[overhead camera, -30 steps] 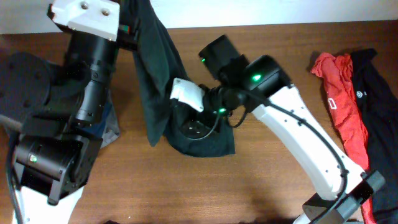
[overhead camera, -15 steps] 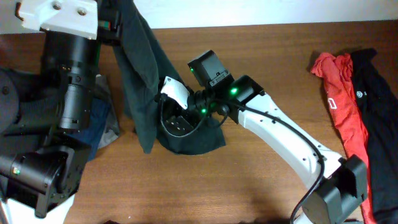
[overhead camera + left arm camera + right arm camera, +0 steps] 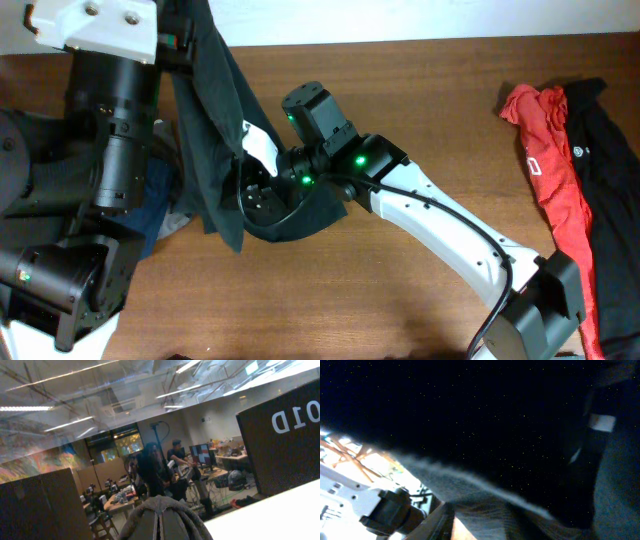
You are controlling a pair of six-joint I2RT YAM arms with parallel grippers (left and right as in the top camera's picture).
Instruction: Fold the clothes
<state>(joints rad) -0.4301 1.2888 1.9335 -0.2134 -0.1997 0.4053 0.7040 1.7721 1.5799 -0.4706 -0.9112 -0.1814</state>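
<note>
A large dark green shirt point(image 3: 215, 110) hangs from my raised left gripper point(image 3: 161, 522), which is shut with the fabric draped over its fingertips. The shirt's lower end hangs bunched above the wooden table point(image 3: 400, 300). My right gripper point(image 3: 252, 175) is pushed into that bunched lower part, with cloth wrapped around it. In the right wrist view dark fabric fills almost everything. Only one of its fingers point(image 3: 442, 522) shows there, with cloth against it. How its jaws stand is hidden.
A red white-printed shirt point(image 3: 545, 170) and a black garment point(image 3: 605, 160) lie at the table's right edge. A navy blue piece point(image 3: 160, 200) and grey cloth point(image 3: 178, 222) lie under the left arm, beside a dark pile point(image 3: 30, 150).
My right gripper has moved left across the table, and the shirt's bunched lower end came with it. The left arm shifted left early on and now holds still.
</note>
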